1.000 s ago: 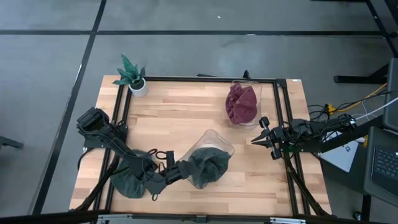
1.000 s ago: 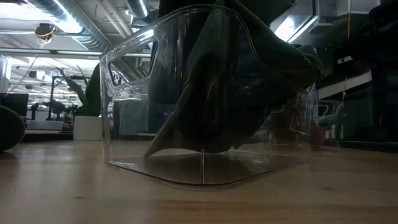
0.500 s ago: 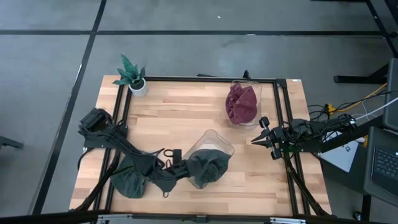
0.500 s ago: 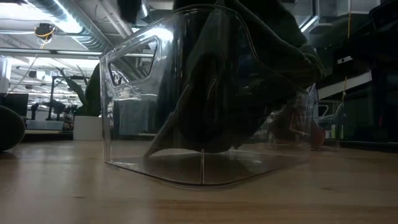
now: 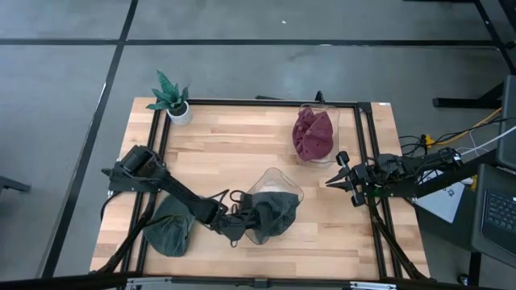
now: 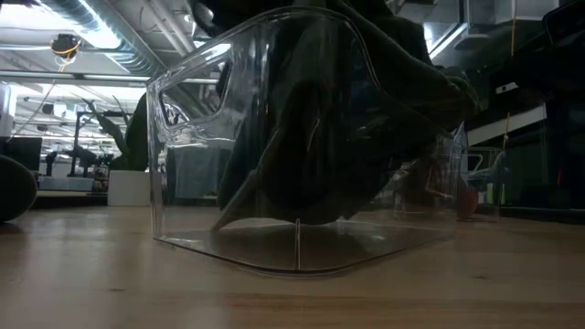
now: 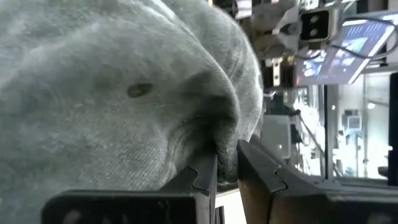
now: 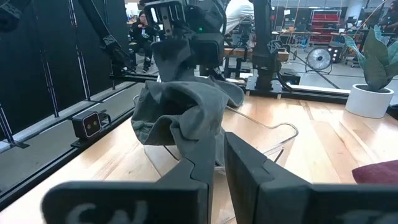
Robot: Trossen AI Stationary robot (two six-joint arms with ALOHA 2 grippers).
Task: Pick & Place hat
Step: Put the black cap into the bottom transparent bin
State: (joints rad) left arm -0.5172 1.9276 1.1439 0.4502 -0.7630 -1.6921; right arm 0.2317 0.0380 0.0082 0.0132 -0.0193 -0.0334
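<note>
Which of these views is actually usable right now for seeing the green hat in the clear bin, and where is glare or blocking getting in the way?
High view: evenly lit, green hat in the clear bin plain. Low view: backlit by ceiling lights, the hat a dark mass behind reflective bin walls. Left wrist view: hat fabric fills the frame, soft and very close. Right wrist view: hat sharp, its own fingers blurred.

A robotics lab or workshop. A wooden table [image 5: 242,153] stands on grey concrete floor [image 5: 242,64]. Behind it are exposed ceiling ducts [image 6: 137,41], equipment racks [image 8: 323,18] and a fan [image 8: 318,60].
</note>
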